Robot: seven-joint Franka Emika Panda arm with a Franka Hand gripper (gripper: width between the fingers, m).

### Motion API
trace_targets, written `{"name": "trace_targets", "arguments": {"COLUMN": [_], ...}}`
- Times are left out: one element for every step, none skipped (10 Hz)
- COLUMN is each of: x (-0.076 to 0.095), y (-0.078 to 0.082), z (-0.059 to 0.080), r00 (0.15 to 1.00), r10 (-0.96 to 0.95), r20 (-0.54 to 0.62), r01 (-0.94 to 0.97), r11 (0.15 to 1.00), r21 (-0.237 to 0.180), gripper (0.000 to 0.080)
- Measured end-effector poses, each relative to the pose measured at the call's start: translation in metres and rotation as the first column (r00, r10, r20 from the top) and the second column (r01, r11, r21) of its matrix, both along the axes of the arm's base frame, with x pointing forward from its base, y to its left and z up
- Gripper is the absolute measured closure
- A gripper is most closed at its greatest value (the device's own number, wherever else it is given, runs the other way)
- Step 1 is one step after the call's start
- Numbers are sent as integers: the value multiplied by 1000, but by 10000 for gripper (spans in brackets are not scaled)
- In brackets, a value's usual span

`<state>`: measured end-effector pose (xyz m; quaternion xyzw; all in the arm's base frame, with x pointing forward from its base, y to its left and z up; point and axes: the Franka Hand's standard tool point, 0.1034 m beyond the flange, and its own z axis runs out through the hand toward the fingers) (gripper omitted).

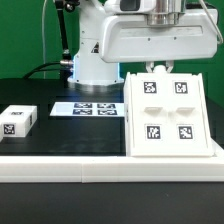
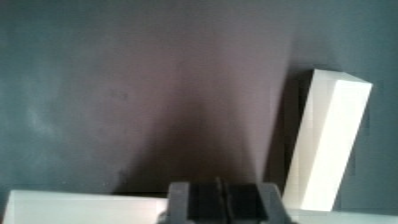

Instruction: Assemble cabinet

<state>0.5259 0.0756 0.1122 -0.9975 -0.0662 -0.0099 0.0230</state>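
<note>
The cabinet [image 1: 170,112] is the big white box at the exterior view's right. It stands with four black-and-white tags facing the front. My gripper [image 1: 160,68] hangs just behind the cabinet's far edge, under the wide white hand. In the wrist view the two dark fingers [image 2: 192,205] stand pressed together with nothing between them, above dark table. A long white piece [image 2: 331,140] lies beside the gripper, and a white edge [image 2: 71,208] shows close to the fingers. I cannot tell which parts these are.
A small white tagged block [image 1: 18,120] lies at the exterior view's left. The marker board [image 1: 88,107] lies flat between it and the cabinet. The white robot base [image 1: 95,55] stands behind. A white table edge [image 1: 100,170] runs along the front.
</note>
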Motion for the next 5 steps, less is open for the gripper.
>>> {"name": "trace_targets", "arguments": {"x": [3,8,10,9,10], "y": [-1,-1,-1,-1,-1], "z": [8,16,14,13,13], "r00": [1000,999,1000,1000,1000], "r10": [1,3,3,3,3], "r20": [-23,-39,-26,-28,-28], "r01": [-1,-3,-3,-3,-3], "r11": [1000,1000,1000,1000,1000], "r21": [-3,-4,-3,-3,-3], "gripper": [798,798,798,798,798]}}
